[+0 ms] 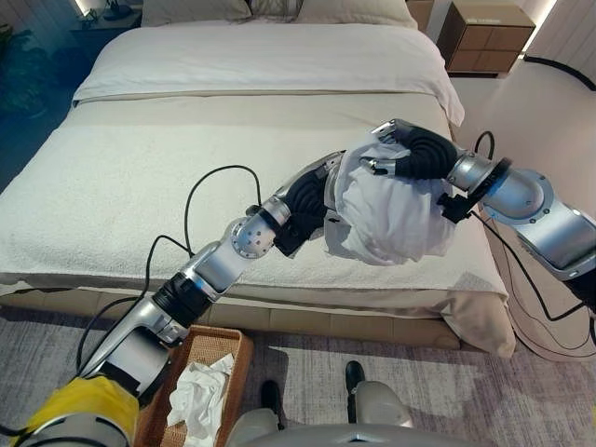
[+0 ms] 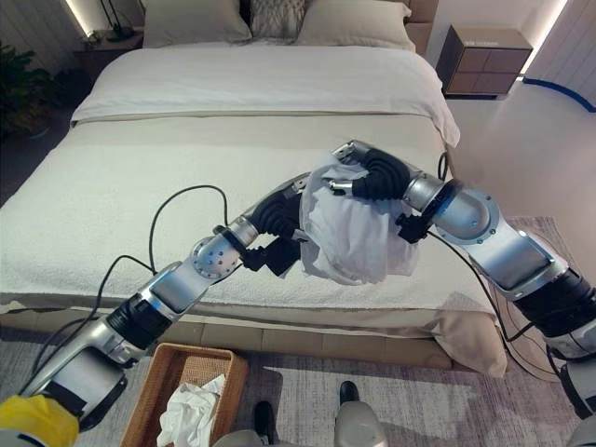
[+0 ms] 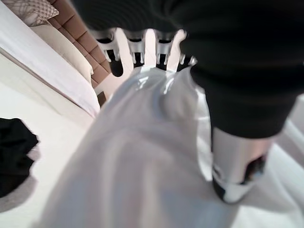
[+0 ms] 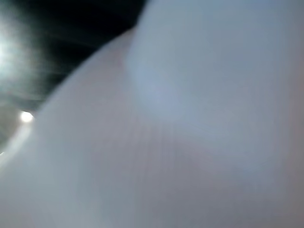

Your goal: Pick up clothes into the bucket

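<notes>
A white garment (image 1: 391,219) hangs bunched above the near right part of the bed (image 1: 140,186), held in my right hand. My right hand (image 1: 424,154) is on its upper right, fingers curled over the top of the cloth. My left hand (image 1: 303,200) meets it from the left; in the left wrist view its fingers (image 3: 137,47) are open at the gathered edge of the garment (image 3: 142,156). The cloth covers the right wrist view (image 4: 190,142). A wicker basket (image 1: 233,340) stands on the floor below the left arm, with white cloth (image 1: 200,396) inside. A dark crumpled cloth (image 3: 14,152) lies on the bed.
The bed has a white cover folded back and pillows (image 2: 345,23) at its head. A wooden nightstand (image 1: 484,37) stands at the far right. A grey rug (image 1: 410,372) covers the floor by the bed's near edge.
</notes>
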Controlling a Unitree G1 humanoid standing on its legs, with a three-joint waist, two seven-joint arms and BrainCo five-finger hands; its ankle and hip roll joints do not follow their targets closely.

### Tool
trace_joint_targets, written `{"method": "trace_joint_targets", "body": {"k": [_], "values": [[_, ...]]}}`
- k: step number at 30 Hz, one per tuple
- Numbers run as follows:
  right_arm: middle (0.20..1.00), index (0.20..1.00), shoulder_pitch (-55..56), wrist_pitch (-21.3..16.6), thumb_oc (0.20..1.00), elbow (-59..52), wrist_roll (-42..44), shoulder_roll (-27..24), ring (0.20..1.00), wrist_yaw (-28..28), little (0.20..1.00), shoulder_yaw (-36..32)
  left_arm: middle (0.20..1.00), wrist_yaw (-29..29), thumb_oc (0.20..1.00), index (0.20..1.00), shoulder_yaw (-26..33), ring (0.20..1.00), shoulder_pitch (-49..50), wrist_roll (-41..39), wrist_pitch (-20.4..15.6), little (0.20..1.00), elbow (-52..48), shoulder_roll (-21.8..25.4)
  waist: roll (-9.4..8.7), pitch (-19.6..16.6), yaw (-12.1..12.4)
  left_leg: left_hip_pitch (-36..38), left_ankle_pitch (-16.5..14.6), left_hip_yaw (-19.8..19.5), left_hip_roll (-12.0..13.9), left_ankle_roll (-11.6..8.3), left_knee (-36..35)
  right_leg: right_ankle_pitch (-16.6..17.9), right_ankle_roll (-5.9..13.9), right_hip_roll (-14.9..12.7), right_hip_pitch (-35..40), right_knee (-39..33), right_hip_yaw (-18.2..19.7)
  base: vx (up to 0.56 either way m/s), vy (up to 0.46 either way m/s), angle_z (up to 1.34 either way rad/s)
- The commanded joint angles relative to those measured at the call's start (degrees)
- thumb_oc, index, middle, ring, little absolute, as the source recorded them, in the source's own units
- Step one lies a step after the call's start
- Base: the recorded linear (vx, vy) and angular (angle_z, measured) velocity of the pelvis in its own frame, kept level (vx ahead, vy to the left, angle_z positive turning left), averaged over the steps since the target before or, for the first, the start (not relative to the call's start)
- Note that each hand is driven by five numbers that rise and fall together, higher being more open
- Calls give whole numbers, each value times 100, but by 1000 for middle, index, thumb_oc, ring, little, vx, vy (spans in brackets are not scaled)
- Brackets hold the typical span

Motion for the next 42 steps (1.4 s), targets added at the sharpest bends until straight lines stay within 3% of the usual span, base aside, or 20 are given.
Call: {"method": "trace_joint_targets", "body": {"k": [1,7,8,10,20,21,22,27,34,42], "values": [[200,200,-476,-345,200,-560,740,449,200,89,200,30,1000,96,1000,1000,-177,1000,-203,-173,-259,1000,20,-290,-449,-394,57,-56,-547,-41,-161,30,439,-100,317,-179,607,-383,-208,0,0,0],[200,200,-432,-277,200,-753,1175,629,200,203,200,113,1000,161,1000,1000,-92,1000,-42,-295,-187,1000,65,-521,-488,-443,97,8,-538,-69,-136,17,382,-107,307,-172,708,-475,-284,2,-3,1],[200,200,-387,-285,200,-776,1246,659,200,209,200,78,796,161,796,796,-71,796,7,-320,-179,796,84,-539,-492,-451,104,23,-537,-73,-131,17,373,-111,305,-165,725,-482,-295,0,0,0],[200,200,-332,-282,200,-811,1308,702,200,189,200,22,200,177,200,200,-24,200,112,-474,-184,200,108,-596,-501,-449,113,42,-533,-77,-127,15,365,-109,300,-163,748,-500,-302,0,0,0],[200,200,234,-324,200,-722,1210,978,200,-64,200,-418,200,-156,200,200,27,200,1080,-2651,-21,200,207,-1053,-508,-499,127,118,-526,-98,-115,23,312,-98,278,-165,858,-584,-328,0,0,0],[752,752,382,-341,752,-682,1146,1049,752,-157,752,-535,200,-185,200,200,28,200,1191,-2822,3,200,228,-1093,-509,-509,130,127,-526,-100,-107,25,305,-104,279,-166,865,-580,-339,0,0,0],[1000,1000,545,-355,1000,-642,1051,1127,1000,-256,1000,-678,200,-212,200,200,-1,200,1290,-2936,26,200,249,-1152,-504,-510,122,136,-530,-110,-111,30,300,-111,278,-169,870,-572,-339,13,-3,3],[1000,1000,1411,-382,1000,-413,558,1659,1000,-596,1000,-1339,200,-418,200,200,120,200,1907,-3522,158,200,367,-1341,-495,-509,136,131,-556,-180,-143,56,319,-164,263,-179,902,-517,-363,4,-5,5],[1000,1000,2377,-455,1000,-260,58,2273,1000,-945,1000,-2193,200,-437,200,200,428,200,2503,-3652,183,200,230,-1270,-473,-473,167,70,-576,-265,-182,89,362,-211,250,-196,866,-440,-410,-6,0,7],[1000,1000,3875,-453,1000,237,-551,3267,1000,-1321,1000,-3410,200,-633,200,200,1734,200,3991,-3786,209,200,-276,-883,-503,-356,293,-89,-572,-408,-254,149,410,-216,243,-230,761,-385,-503,-22,5,8]]}}
